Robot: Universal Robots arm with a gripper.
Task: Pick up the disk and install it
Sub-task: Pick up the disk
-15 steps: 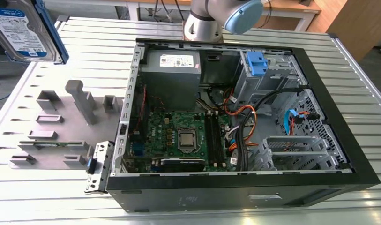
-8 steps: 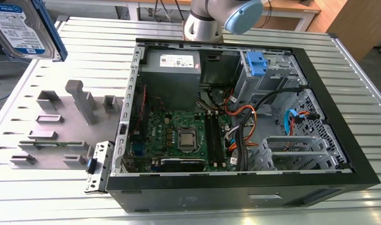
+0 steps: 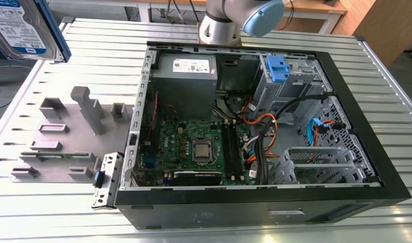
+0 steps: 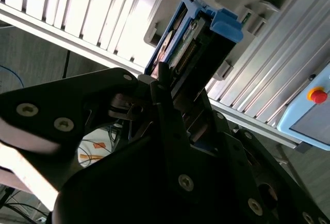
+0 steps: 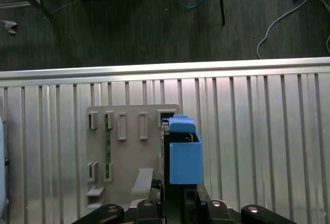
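The disk (image 3: 22,26), silver with a blue-and-white label and blue side rails, hangs in the air at the exterior view's upper left, above the slatted table beside the grey fixture plate (image 3: 64,147). In the second wrist view my gripper (image 4: 176,87) is shut on the disk (image 4: 192,33), whose blue handle tab (image 4: 227,25) points away from the wrist. In the first wrist view the disk (image 5: 183,154) stands edge-on between the black fingers of the gripper (image 5: 179,199), high over the fixture plate (image 5: 131,146).
An open computer case (image 3: 260,131) lies on the table's middle, with a grey power supply (image 3: 185,76), motherboard (image 3: 199,147), cables and a drive cage holding a blue bracket (image 3: 276,68). The arm's base (image 3: 223,23) stands behind it. A pendant with a red button (image 4: 318,96) lies nearby.
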